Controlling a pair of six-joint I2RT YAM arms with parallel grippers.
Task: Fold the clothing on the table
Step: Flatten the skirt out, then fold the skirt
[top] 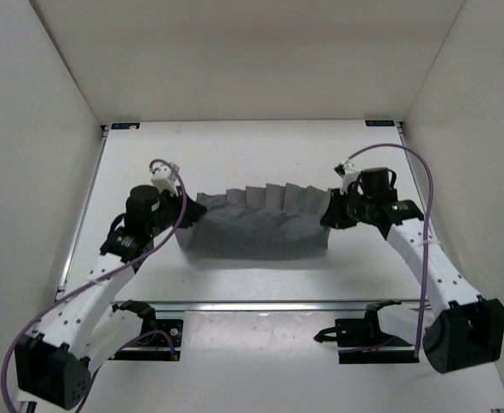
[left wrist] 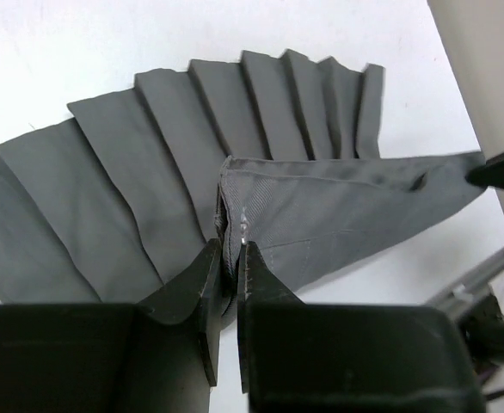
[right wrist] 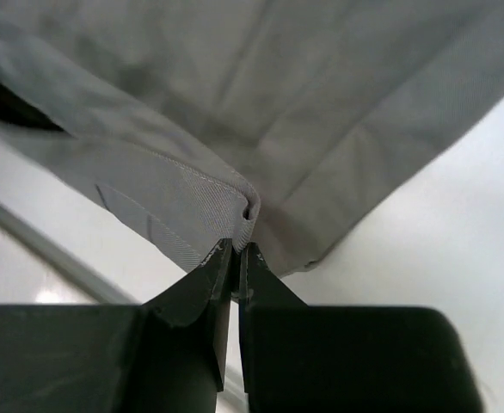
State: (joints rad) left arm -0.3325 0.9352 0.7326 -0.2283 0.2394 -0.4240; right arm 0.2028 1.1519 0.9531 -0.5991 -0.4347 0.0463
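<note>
The grey clothing (top: 256, 225) hangs stretched between both arms over the middle of the white table (top: 252, 146), its pleated back edge fanned out in the air. My left gripper (top: 186, 215) is shut on the clothing's left corner; in the left wrist view the fingertips (left wrist: 231, 251) pinch a bunched hem of the clothing (left wrist: 321, 215), with the pleats (left wrist: 149, 155) fanned out beyond. My right gripper (top: 331, 213) is shut on the right corner; its tips (right wrist: 236, 251) clamp a folded edge of the clothing (right wrist: 235, 103).
White walls (top: 37, 129) close in the table on three sides. A metal rail (top: 261, 305) runs along the near edge, with both arm bases (top: 149, 331) just in front of it.
</note>
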